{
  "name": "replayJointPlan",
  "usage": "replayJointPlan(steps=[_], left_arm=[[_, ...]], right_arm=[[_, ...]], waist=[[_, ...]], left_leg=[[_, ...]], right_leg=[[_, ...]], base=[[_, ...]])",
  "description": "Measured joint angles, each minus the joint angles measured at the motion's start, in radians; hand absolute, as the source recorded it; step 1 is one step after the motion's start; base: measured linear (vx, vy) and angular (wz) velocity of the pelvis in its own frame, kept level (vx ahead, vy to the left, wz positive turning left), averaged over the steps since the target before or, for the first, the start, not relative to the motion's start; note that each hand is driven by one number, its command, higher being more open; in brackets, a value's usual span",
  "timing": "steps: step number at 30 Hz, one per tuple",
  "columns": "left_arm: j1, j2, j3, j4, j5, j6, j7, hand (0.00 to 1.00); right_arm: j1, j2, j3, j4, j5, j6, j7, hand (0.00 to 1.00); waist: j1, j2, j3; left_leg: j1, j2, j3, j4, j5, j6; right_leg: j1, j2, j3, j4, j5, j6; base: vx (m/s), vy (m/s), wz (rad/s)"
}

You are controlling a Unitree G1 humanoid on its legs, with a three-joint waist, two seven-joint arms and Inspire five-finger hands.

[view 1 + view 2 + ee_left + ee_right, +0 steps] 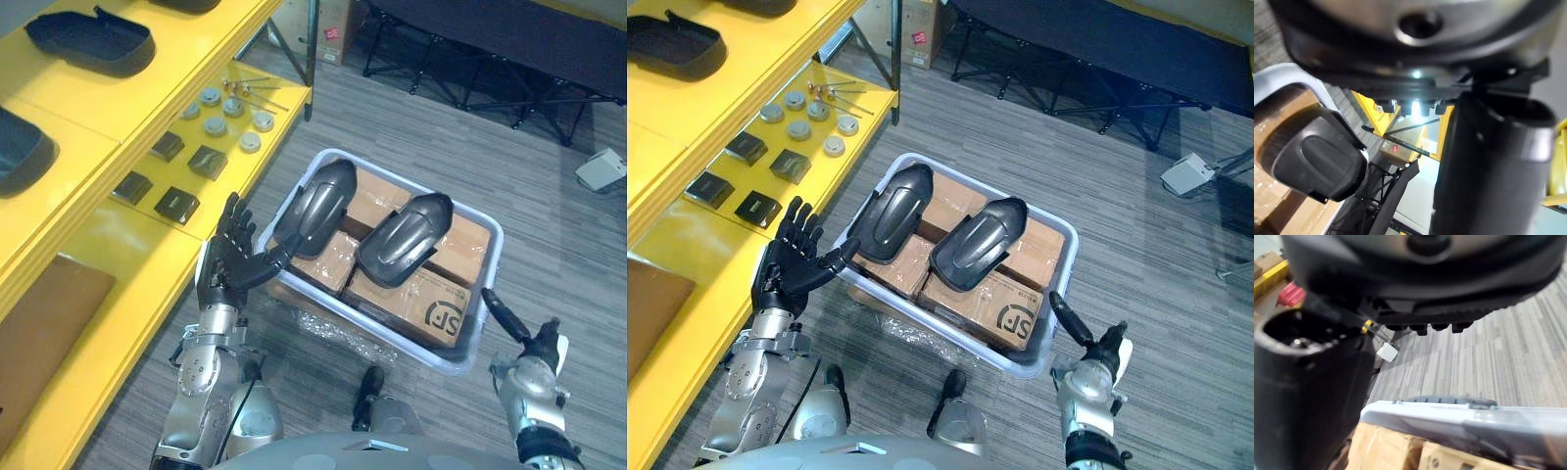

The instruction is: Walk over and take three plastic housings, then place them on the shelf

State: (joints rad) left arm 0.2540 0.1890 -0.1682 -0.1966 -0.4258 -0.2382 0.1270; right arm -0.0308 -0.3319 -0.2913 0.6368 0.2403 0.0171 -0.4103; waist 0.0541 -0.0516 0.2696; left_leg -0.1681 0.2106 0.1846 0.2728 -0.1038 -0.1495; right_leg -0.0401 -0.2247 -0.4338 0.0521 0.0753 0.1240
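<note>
Left housing sits at 2 o'clock from left hand, long axis 1-to-7, thumb nearly touching. Both hands open n empty; right hand is way farther off.

Workshop with yellow parts shelving

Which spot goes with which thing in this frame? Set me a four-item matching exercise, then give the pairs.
Things
1. left hand
2. two grey housings
3. round grey discs
4. right hand

Places
A. on the lower level of the yellow shelf
B. by the near right corner of the bin
C. lying on cardboard boxes in the bin
D. raised, fingers spread, between shelf and bin

Pairs: 1-D; 2-C; 3-A; 4-B
</note>
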Motion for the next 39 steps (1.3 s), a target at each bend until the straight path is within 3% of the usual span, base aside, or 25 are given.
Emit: replayJointPlan(steps=[5, 12, 21, 33, 39], left_arm=[[-0.011, 0.005, 0.0, -0.001, 0.0, 0.0, -0.001, 1.0], [-0.009, 0.003, 0.018, -0.003, 0.0, 0.0, -0.001, 1.0], [-0.01, -0.012, 0.021, -0.011, 0.0, -0.001, 0.01, 1.0], [-0.042, -0.014, -0.008, -0.01, 0.0, -0.002, 0.026, 1.0], [-0.054, -0.014, -0.026, -0.008, -0.005, -0.005, 0.042, 1.0]], right_arm=[[-0.091, -0.018, 0.001, 0.025, 0.004, -0.006, 0.013, 1.0], [-0.129, -0.054, 0.008, -0.065, 0.002, 0.012, 0.083, 1.0], [-0.22, -0.057, 0.073, -0.059, 0.002, 0.107, 0.152, 1.0], [-0.372, -0.149, 0.136, 0.037, 0.0, 0.151, 0.184, 1.0], [-0.476, -0.183, 0.149, 0.11, -0.014, 0.238, 0.156, 1.0]], waist=[[0.022, -0.002, 0.009], [0.022, -0.006, 0.058], [0.023, -0.002, 0.113], [0.026, 0.025, 0.163], [0.027, 0.032, 0.169]], left_leg=[[-0.012, -0.011, -0.002, 0.003, 0.009, 0.006], [-0.014, -0.027, -0.001, 0.002, 0.012, 0.011], [-0.05, -0.027, -0.004, 0.043, 0.007, 0.021], [-0.073, -0.033, -0.022, 0.057, 0.013, 0.03], [-0.1, -0.033, -0.028, 0.06, 0.026, 0.037]], right_leg=[[-0.009, -0.01, -0.008, 0.0, 0.004, 0.003], [-0.009, -0.029, -0.01, 0.01, 0.01, 0.006], [-0.029, -0.043, -0.03, 0.034, 0.011, 0.008], [-0.031, -0.047, -0.036, 0.036, 0.015, 0.008], [-0.05, -0.045, -0.042, 0.036, 0.026, 0.001]], base=[[-0.01, 0.03, 0.07], [-0.03, 0.031, 0.03], [-0.03, 0.015, 0.05], [-0.03, 0.003, 0.04], [-0.05, 0.003, 0.04]])
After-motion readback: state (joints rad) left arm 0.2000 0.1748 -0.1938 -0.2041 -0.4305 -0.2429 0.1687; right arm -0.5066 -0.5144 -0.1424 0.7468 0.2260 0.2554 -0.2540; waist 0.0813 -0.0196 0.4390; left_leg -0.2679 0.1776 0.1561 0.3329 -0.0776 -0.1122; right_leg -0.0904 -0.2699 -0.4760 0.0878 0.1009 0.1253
